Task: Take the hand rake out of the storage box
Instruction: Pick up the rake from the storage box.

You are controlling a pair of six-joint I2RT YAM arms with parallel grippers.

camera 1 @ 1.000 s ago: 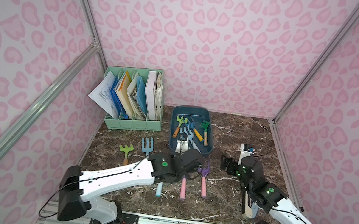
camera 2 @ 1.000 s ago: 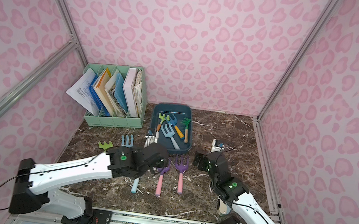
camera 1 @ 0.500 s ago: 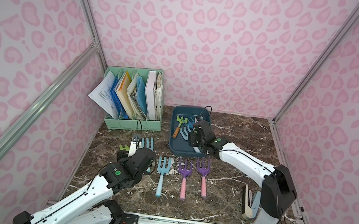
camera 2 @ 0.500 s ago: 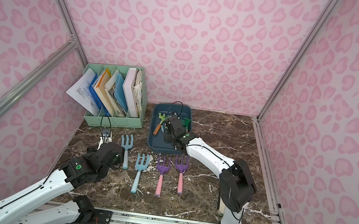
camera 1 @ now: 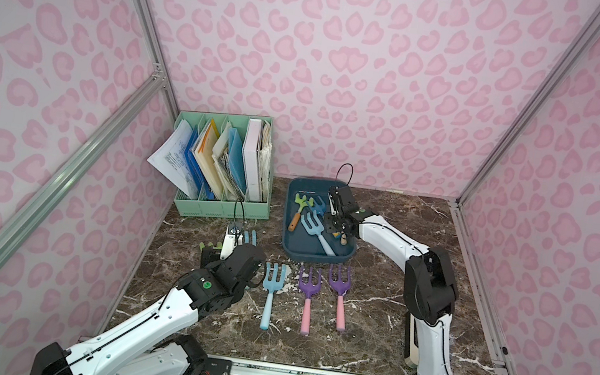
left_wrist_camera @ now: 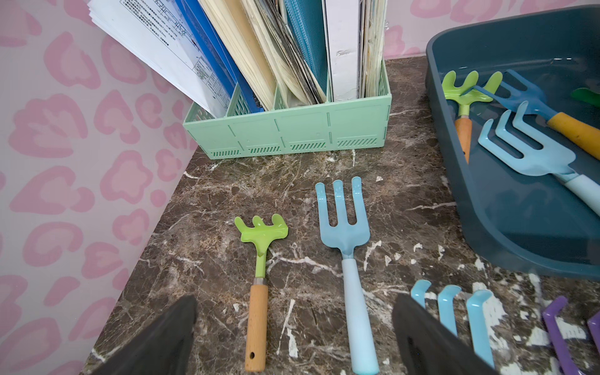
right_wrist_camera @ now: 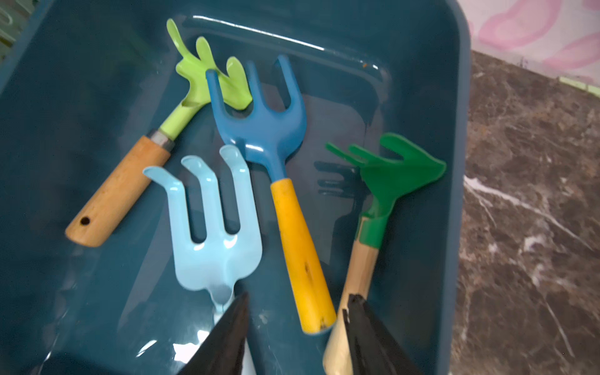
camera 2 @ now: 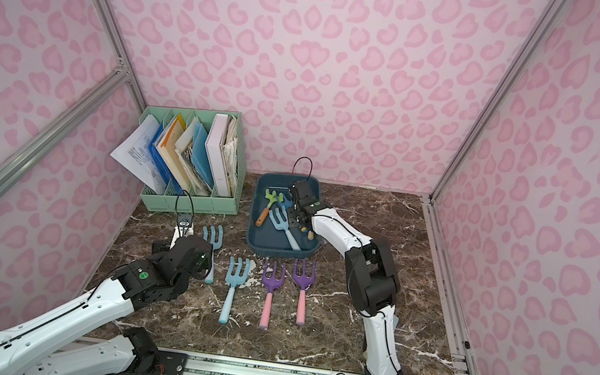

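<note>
Storage box (camera 1: 304, 255): four rakes (right_wrist_camera: 217, 253); table (camera 1: 362, 327): apparently five.

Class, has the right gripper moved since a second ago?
Yes. The right gripper was to the right of the storage box; now it is over it.

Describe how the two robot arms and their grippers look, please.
The left arm and the right arm have white shells, black joints and thin black cables. A round green sticker marks the left arm. The gripper fingers are black and tapered.

The marble tabletop (camera 1: 373, 308) carries the storage box (camera 1: 314, 259), a green file organiser (camera 1: 222, 209) and five rakes (camera 1: 270, 287) (side by side).
</note>
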